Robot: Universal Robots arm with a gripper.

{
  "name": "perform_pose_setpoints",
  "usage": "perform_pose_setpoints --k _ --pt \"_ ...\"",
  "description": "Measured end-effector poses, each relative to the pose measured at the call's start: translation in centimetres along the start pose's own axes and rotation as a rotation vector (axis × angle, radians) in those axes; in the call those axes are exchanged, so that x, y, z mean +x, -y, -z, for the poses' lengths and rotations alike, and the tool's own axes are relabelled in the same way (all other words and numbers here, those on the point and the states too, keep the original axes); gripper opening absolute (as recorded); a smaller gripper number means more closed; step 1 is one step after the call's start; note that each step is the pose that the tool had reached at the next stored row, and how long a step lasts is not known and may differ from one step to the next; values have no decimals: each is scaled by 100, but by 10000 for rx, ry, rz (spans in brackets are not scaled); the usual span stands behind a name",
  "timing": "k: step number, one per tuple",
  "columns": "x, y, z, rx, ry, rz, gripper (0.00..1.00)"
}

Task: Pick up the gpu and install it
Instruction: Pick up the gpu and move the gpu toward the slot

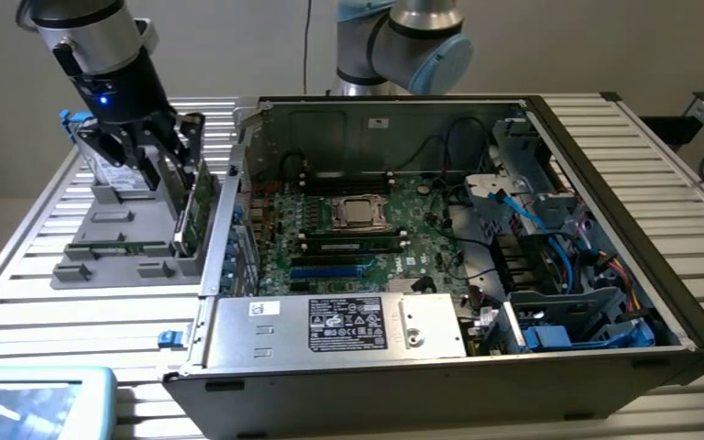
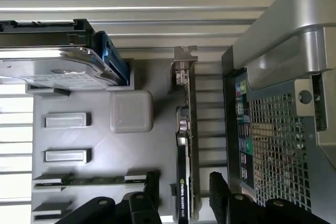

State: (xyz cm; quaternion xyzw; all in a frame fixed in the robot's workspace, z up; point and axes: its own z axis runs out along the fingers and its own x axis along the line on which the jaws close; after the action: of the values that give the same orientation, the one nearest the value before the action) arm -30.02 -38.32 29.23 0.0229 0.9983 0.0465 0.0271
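While my gripper [image 2: 185, 182] hangs with jaws wide, one each side of the gpu [image 2: 184, 129] standing on edge in the grey tray [image 2: 105, 145] just beside the computer case [image 2: 283, 129], an off-centre close could tip the thin card against that case.

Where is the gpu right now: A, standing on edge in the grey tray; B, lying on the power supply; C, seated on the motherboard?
A: the gpu stands on edge in the grey tray, straddled by the open end effector, outside the case.
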Motion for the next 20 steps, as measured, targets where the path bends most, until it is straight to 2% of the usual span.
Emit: perform_pose_setpoints --k 5,10,14,15,20 --pt "36 13 -47 -72 160 6 52" --pt "38 64 -116 -197 174 -62 52" --pt "39 106 -163 -379 177 -185 52" --pt "39 118 -181 -404 180 -209 52" --pt "30 135 -270 -418 185 -285 52"
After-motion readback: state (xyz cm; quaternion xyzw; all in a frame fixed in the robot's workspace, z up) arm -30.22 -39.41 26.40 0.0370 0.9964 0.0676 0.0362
